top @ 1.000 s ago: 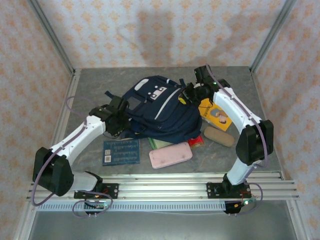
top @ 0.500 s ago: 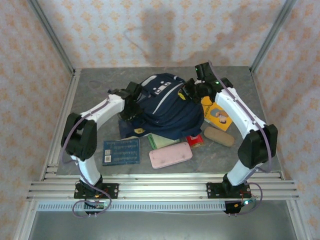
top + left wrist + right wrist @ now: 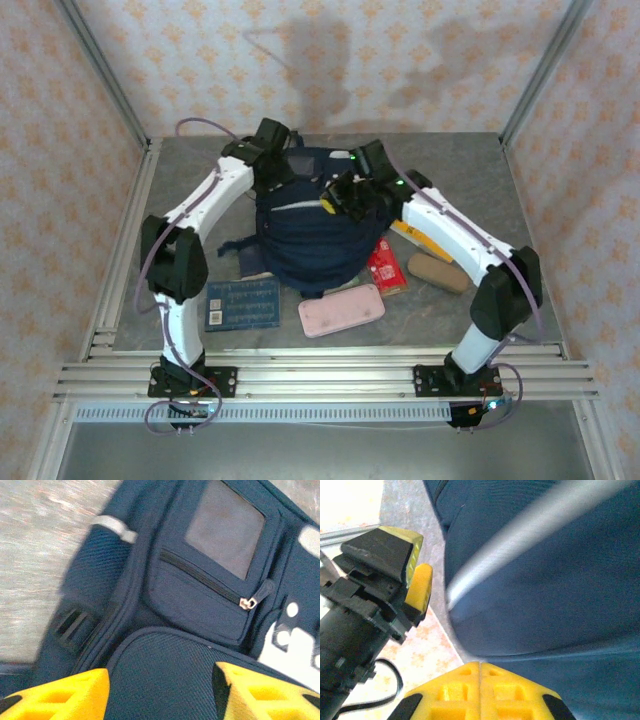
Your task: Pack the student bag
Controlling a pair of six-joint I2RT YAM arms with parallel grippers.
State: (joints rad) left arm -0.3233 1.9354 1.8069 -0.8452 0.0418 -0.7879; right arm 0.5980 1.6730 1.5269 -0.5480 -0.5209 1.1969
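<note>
Steady the bag [image 3: 300, 240] with the clenched right gripper [image 3: 480, 666]; lower the released, empty left gripper [image 3: 160, 692] squarely over the zipper pull [image 3: 248, 602] before pinching.

student bag [image 3: 560, 605] cropped at edges, grey stripe [image 3: 530, 537] blurred

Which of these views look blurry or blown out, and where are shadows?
Top external: sharp, soft shadows on the back wall. Left wrist: table smeared, white patch on the student bag blown out. Right wrist: grey stripe out of focus.
</note>
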